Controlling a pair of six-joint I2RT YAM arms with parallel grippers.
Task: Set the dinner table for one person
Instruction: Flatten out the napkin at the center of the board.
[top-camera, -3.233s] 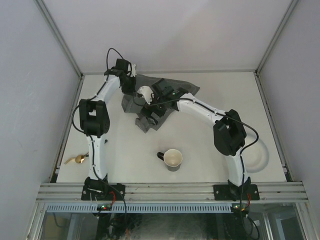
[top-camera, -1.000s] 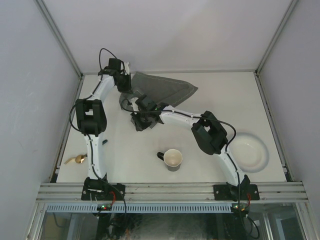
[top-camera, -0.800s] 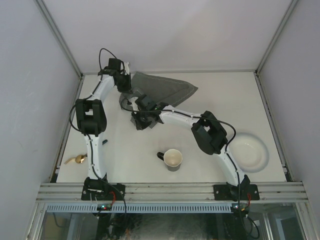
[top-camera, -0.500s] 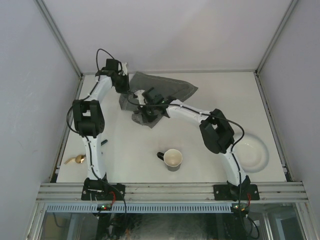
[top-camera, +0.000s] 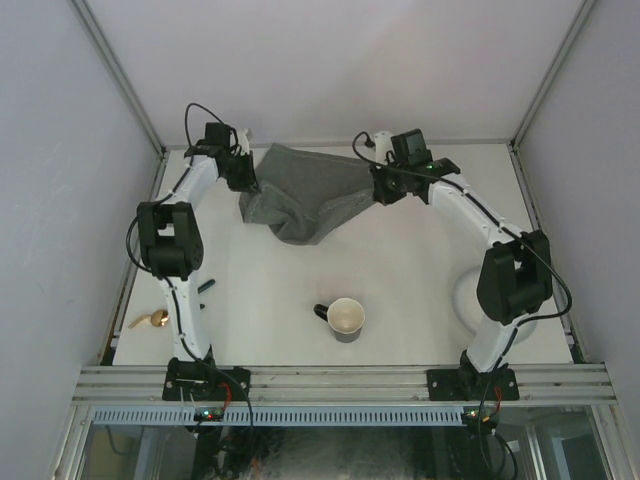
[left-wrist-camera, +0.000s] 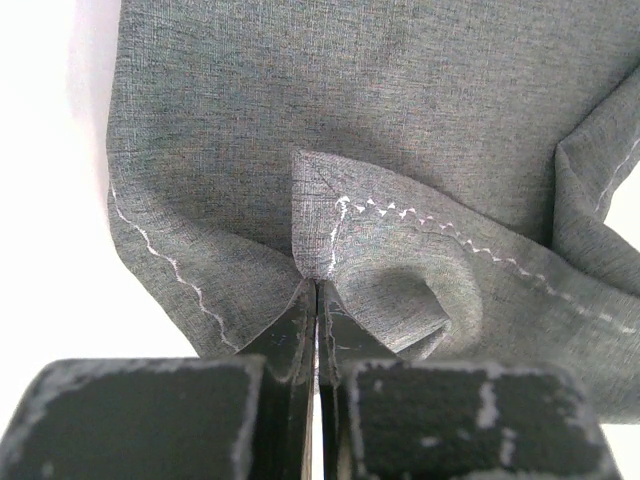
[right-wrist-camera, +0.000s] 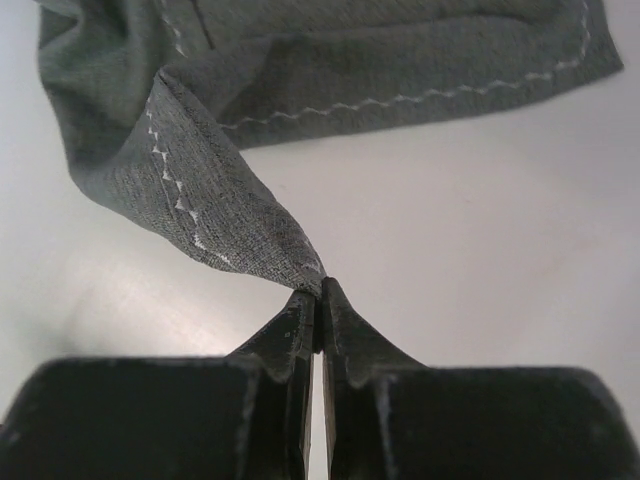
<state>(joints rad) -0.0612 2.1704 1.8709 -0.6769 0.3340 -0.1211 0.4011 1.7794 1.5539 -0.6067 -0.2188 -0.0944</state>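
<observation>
The grey stitched cloth mat (top-camera: 305, 195) hangs sagging between my two grippers at the back of the off-white dinner table (top-camera: 420, 260). My left gripper (top-camera: 246, 181) is shut on the mat's left corner. In the left wrist view the left gripper (left-wrist-camera: 317, 287) pinches a fold of the mat (left-wrist-camera: 350, 120). My right gripper (top-camera: 379, 187) is shut on the mat's right corner. In the right wrist view the right gripper (right-wrist-camera: 320, 292) holds the mat's (right-wrist-camera: 200, 190) tip, lifted off the table.
A dark mug (top-camera: 345, 318) with a pale inside stands near the front middle. A white plate (top-camera: 462, 296) lies at the right, mostly hidden behind the right arm. A gold spoon (top-camera: 155, 320) lies at the front left edge, a small dark item (top-camera: 205, 287) beside the left arm.
The right gripper shut on a mat corner and swung far right and back, pulling the bunched mat out wide. The left gripper shifted slightly left, still holding its corner.
</observation>
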